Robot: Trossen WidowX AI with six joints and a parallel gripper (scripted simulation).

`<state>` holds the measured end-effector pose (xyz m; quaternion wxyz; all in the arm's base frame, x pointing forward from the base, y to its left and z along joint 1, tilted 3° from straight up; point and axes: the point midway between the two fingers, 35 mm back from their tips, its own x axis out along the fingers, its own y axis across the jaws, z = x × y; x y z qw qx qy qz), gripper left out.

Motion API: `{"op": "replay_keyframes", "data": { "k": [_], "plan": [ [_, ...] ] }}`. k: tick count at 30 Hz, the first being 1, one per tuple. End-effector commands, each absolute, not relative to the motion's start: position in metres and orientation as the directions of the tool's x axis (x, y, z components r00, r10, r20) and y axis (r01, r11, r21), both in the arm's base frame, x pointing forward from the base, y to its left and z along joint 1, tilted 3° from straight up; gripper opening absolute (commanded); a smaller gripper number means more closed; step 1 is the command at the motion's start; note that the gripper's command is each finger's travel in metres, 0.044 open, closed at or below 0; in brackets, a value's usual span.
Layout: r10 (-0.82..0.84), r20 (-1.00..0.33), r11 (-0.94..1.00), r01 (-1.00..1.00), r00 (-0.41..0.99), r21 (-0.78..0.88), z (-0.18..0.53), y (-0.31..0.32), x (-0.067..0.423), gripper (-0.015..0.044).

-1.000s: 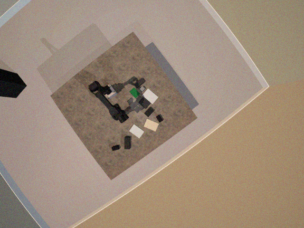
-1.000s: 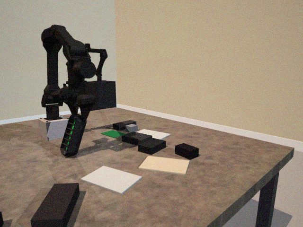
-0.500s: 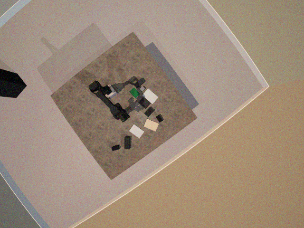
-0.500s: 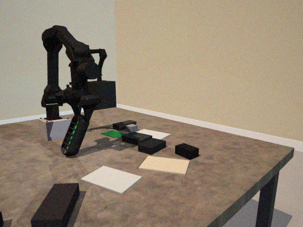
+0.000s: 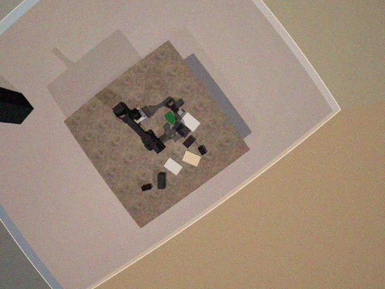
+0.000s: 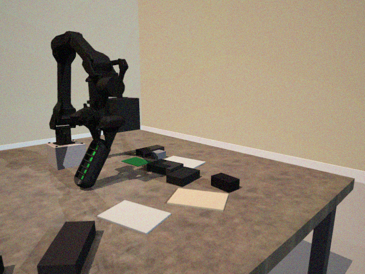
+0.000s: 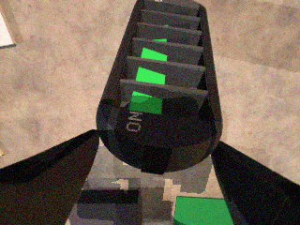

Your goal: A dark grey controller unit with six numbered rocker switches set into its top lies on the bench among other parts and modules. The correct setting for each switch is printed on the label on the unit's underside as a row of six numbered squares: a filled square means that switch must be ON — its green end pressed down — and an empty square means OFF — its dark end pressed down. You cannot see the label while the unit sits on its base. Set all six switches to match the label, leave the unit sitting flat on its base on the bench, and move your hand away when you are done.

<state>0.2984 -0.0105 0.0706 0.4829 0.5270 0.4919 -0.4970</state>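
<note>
The dark grey controller unit (image 6: 92, 163) (image 7: 155, 110) is held steeply tilted, with its switch face turned toward the exterior camera. Its lower rounded end is at or just above the bench; exact contact cannot be told. My gripper (image 6: 102, 142) (image 7: 156, 142) is shut on the unit near its upper end, one finger on each side. Green switch ends show in a row along the "ON" side; the far switches are partly hidden by dividers, and exact settings are hard to read. The underside label is not visible. In the top view the arm hides the unit.
A green plate (image 5: 169, 117) (image 6: 134, 161) and dark modules (image 5: 189, 141) (image 6: 182, 176) lie beyond the unit. A black block (image 5: 202, 150) (image 6: 224, 182), cream plate (image 5: 191, 158) (image 6: 198, 198), white plate (image 5: 172, 166) (image 6: 134, 216) and long dark box (image 5: 161, 180) (image 6: 69, 243) lie toward the exterior camera.
</note>
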Motion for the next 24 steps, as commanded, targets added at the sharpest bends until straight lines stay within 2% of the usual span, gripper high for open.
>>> {"op": "replay_keyframes", "data": {
  "k": [1, 24],
  "plan": [
    [0.04, -0.999, -0.057, 0.998, 0.01, 0.007, 0.065, -0.009, 0.296, 0.0338],
    [0.041, -0.999, -0.057, 0.998, 0.01, 0.007, 0.057, 0.007, 0.297, 0.0338]
  ]
}}
